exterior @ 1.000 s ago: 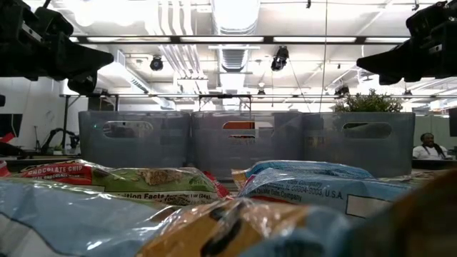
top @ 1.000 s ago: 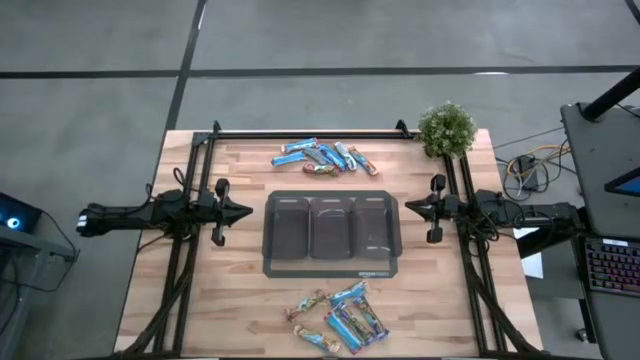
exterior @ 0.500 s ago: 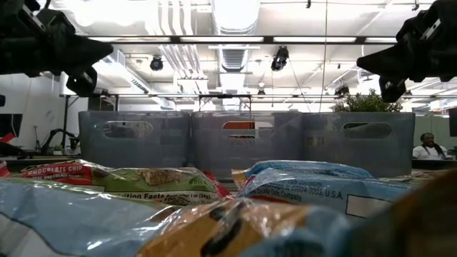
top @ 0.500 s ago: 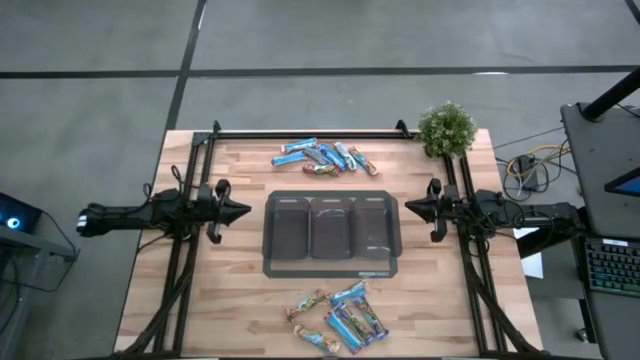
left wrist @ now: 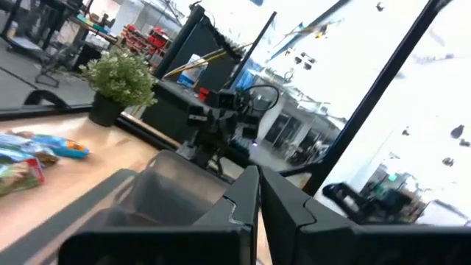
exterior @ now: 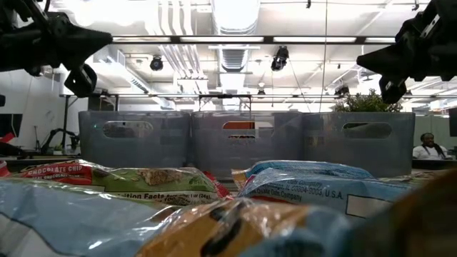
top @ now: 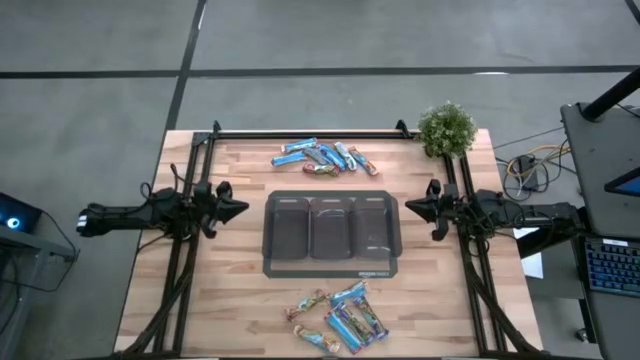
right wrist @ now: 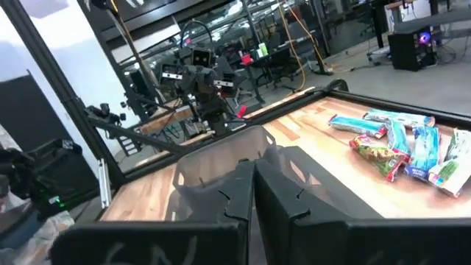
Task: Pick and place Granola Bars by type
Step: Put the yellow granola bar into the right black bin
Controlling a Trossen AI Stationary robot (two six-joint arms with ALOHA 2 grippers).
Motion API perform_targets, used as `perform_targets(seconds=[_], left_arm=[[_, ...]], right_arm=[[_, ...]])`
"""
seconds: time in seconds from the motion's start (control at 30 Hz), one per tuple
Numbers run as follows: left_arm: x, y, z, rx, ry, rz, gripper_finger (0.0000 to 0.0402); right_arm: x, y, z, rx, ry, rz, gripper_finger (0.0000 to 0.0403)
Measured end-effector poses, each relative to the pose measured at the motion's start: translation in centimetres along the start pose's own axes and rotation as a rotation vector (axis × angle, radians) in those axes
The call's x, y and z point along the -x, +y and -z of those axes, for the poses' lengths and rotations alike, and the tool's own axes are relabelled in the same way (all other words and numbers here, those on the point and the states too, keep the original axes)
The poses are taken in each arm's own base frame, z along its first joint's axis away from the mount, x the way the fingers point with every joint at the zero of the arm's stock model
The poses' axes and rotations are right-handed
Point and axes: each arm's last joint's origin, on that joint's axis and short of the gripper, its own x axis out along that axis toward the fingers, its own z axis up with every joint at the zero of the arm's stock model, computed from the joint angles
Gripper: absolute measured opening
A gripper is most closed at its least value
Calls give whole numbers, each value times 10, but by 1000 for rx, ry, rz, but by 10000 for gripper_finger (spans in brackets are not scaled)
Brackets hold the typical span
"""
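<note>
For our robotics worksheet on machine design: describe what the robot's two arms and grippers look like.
Both arms are slim and black, built of jointed segments with thin black cables looped along them. The left gripper and right gripper each narrow to two dark, angular fingers forming a wedge-like point. No markings are legible.

A potted plant [top: 446, 129] stands at the wooden table's [top: 230, 290] corner (a keyboard [top: 612, 266], seemingly, sits alongside).

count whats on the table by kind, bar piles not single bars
granola bar piles: 2, the far pile and the near pile
grey bins: 3
potted plant: 1
total: 6
</note>
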Motion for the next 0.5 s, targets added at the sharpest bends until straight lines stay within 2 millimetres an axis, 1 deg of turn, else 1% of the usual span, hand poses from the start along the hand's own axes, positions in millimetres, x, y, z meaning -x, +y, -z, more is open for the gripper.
perform_targets(seconds=[0.1,0.3,0.5], left_arm=[[0,-1,-1,20,-14,8,0],[0,-2,-4,119,-53,14,0],[1,-5,-10,129,-120,41,0]], right_arm=[[0,1,-3,-69,-31,-13,8],[1,6,-13,-153,-130,-68,8],[3,9,-20,-168,-202,-110,8]])
